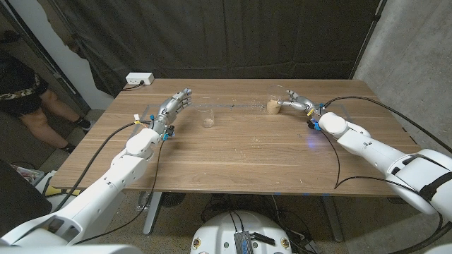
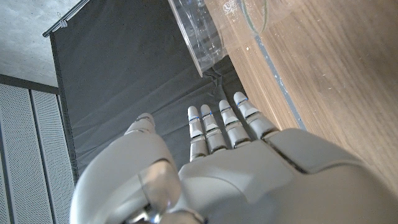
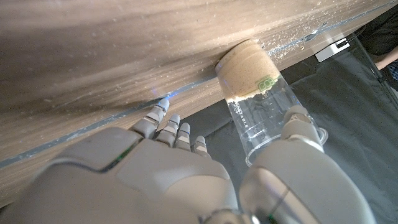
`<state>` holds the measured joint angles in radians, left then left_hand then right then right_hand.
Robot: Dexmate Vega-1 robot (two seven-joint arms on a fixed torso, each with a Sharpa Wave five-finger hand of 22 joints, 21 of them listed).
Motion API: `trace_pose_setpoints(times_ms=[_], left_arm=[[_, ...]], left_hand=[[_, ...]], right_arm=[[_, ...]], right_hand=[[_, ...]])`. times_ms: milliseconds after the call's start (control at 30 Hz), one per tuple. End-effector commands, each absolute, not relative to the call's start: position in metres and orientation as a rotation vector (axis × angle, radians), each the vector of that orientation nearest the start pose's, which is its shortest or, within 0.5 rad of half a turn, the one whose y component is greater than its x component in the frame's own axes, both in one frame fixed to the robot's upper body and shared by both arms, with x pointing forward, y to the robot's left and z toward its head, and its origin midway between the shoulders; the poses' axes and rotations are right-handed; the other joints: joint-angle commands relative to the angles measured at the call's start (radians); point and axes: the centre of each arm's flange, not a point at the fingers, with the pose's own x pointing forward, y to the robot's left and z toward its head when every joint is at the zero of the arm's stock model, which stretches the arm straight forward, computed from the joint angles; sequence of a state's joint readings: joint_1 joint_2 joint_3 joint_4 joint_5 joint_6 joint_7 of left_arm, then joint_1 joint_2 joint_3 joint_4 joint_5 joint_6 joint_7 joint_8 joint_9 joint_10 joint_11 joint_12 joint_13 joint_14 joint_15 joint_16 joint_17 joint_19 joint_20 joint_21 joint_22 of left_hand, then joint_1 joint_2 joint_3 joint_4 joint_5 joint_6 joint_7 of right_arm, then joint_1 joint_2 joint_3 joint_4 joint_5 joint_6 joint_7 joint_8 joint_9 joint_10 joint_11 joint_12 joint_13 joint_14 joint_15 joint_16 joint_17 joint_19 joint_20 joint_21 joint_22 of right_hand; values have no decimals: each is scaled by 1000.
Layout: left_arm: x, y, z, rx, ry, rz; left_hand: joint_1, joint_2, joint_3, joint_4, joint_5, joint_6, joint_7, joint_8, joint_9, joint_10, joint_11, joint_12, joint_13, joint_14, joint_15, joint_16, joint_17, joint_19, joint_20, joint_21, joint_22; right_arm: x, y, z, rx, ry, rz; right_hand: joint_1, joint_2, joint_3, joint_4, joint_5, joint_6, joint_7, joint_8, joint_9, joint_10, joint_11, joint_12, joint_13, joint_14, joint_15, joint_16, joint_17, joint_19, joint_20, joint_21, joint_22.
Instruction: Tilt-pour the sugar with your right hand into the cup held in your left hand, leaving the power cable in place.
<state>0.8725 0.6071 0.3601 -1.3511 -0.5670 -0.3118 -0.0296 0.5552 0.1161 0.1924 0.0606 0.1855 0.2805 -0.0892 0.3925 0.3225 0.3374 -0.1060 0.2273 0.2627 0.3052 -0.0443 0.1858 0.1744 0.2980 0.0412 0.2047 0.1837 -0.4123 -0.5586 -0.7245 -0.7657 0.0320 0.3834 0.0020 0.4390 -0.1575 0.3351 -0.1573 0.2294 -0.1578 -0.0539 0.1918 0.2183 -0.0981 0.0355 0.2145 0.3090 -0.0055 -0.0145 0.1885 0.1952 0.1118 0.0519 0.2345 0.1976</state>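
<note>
A clear cup with brown sugar (image 1: 273,105) in its bottom stands upright at the back right of the table. My right hand (image 1: 298,103) is beside it. In the right wrist view the thumb (image 3: 301,127) lies along the sugar cup (image 3: 250,87) near its rim, while the fingers (image 3: 169,127) stay spread on the other side, apart from it. An empty clear cup (image 1: 207,118) stands left of the middle. My left hand (image 1: 174,107) is just left of it, fingers straight and apart, holding nothing. The left wrist view shows that cup (image 2: 199,34) ahead of the fingertips (image 2: 217,112).
A white power strip (image 1: 139,79) lies at the table's back left corner, also visible as the power strip (image 3: 336,46) in the right wrist view. A blue tape line (image 1: 233,106) runs between the cups. A person (image 1: 21,92) stands off the table's left side. Dark curtains hang behind.
</note>
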Motion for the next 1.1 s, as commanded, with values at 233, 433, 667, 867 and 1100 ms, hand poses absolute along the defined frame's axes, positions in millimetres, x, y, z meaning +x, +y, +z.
trace_pose_setpoints(times_ms=[233, 433, 667, 867, 1100], left_arm=[[644, 313, -15, 120, -631, -207], [645, 311, -16, 118, -633, -212], [647, 311, -14, 118, -640, -217], [647, 315, -15, 118, -640, -217], [647, 320, -16, 119, -637, -218]], left_hand=[[2, -4, 8, 1, 4, 10, 3, 0, 4, 3, 1, -1, 4, 10, -84, 4, 5, 8, -4, 6, 2], [2, -5, 9, 0, 4, 9, 1, -1, 4, 6, -1, 0, 4, 10, -84, 3, 5, 8, -4, 6, 2], [3, -5, 9, 0, 4, 10, 3, -1, 5, 7, 2, 0, 5, 11, -83, 4, 5, 8, -4, 6, 2], [3, -5, 10, -1, 4, 10, 4, -1, 5, 9, 0, 1, 5, 12, -84, 4, 5, 8, -4, 6, 2], [3, -5, 10, -1, 4, 10, 0, -1, 5, 6, 1, -1, 5, 12, -84, 4, 5, 8, -4, 6, 2]], right_arm=[[714, -310, 2, -841, -463, 125], [711, -309, 0, -838, -456, 130], [709, -303, -3, -817, -462, 132], [708, -295, -5, -807, -465, 136], [705, -287, -4, -804, -472, 138]], right_hand=[[-4, -8, -9, 5, 6, -13, 1, 1, 3, -5, 8, 4, 3, -2, 2, 1, 4, 1, 15, -3, 2], [-6, -8, -11, 6, 7, -13, 2, 3, 3, -3, 8, 6, 3, -1, 5, 2, 4, 0, 16, -3, 3], [-7, -7, -14, 7, 8, -12, 2, 5, 3, -2, 9, 8, 3, 0, 7, 3, 4, 1, 18, -3, 3], [-5, -4, -15, 8, 9, -8, 0, 9, 3, -2, 10, 9, 2, 1, 7, 4, 3, 2, 18, -3, 3], [-5, -2, -17, 9, 11, -2, 2, 13, 3, 0, 10, 12, 2, 2, 8, 6, 3, 3, 19, -4, 4]])
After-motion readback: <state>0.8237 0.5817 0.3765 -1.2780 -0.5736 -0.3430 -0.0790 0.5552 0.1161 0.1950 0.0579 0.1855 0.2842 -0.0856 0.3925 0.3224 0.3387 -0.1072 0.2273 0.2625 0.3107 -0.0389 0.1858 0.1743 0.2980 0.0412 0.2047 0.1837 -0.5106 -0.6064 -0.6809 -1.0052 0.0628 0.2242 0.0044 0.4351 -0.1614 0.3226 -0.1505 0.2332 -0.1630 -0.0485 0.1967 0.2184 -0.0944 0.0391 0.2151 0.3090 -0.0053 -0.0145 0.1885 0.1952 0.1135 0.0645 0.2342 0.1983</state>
